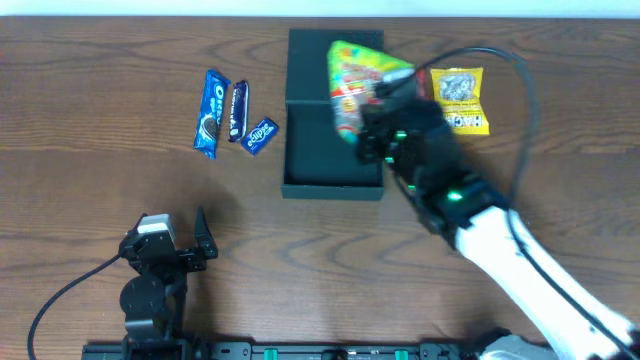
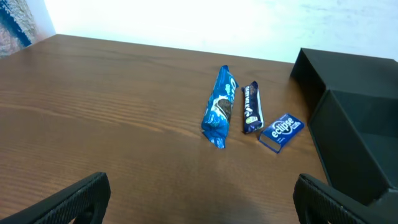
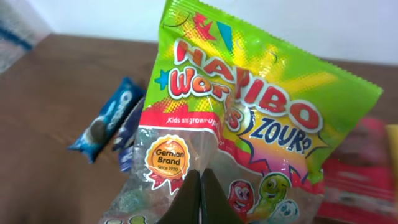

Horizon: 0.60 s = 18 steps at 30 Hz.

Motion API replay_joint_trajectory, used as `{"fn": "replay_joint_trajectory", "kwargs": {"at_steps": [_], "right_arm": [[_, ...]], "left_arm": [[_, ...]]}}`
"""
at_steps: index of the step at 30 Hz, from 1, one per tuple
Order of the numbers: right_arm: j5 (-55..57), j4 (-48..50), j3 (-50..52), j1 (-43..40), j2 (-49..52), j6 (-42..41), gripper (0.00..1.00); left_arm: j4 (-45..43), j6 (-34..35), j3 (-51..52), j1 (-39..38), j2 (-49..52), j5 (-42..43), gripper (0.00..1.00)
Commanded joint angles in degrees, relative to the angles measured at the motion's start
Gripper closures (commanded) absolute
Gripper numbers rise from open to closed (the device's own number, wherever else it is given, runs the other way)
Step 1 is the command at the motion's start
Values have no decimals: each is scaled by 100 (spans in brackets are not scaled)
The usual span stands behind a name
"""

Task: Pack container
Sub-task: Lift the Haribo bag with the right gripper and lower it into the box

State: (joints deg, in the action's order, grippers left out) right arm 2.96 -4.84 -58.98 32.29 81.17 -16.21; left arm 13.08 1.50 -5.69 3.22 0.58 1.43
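The container (image 1: pixel 330 160) is a dark square box in the middle of the table, its flap lid (image 1: pixel 320 62) folded open at the back. It also shows at the right of the left wrist view (image 2: pixel 364 143). My right gripper (image 1: pixel 373 108) is shut on a green Haribo gummy bag (image 1: pixel 352 72), which hangs over the container's right side. In the right wrist view the fingers (image 3: pixel 200 200) pinch the bag's (image 3: pixel 249 106) clear lower part. My left gripper (image 1: pixel 182 236) rests open near the front left, nothing between its fingers (image 2: pixel 202 183).
Left of the container lie a blue Oreo packet (image 1: pixel 211 112), a dark blue bar (image 1: pixel 238 110) and a small blue Eclipse box (image 1: pixel 261 134). A yellow snack packet (image 1: pixel 462 98) lies to the right, with a red packet (image 3: pixel 360 168) beside it.
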Motion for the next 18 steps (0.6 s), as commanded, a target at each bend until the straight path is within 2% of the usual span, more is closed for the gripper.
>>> {"fn": "replay_joint_trajectory", "kwargs": {"at_steps": [1,4,6,10,18], "right_arm": [[-22,120,-496,337,592,-308,99],[83,-160,-1034,579,1215,-343,99],[562,-688,-1497,730,1628,-800,99],[949,-1145,-1952,892,2065,-1220,99],[1633,-1547,-2052,1023,2430,-1504,99]], "left_arm": [[42,-20,164,9,-37,-37,5],[42,-22,162,9,-37,-37,5],[42,-22,164,9,-37,-37,5],[42,-22,164,9,-37,-37,5],[44,-22,164,9,-37,-37,5]]}}
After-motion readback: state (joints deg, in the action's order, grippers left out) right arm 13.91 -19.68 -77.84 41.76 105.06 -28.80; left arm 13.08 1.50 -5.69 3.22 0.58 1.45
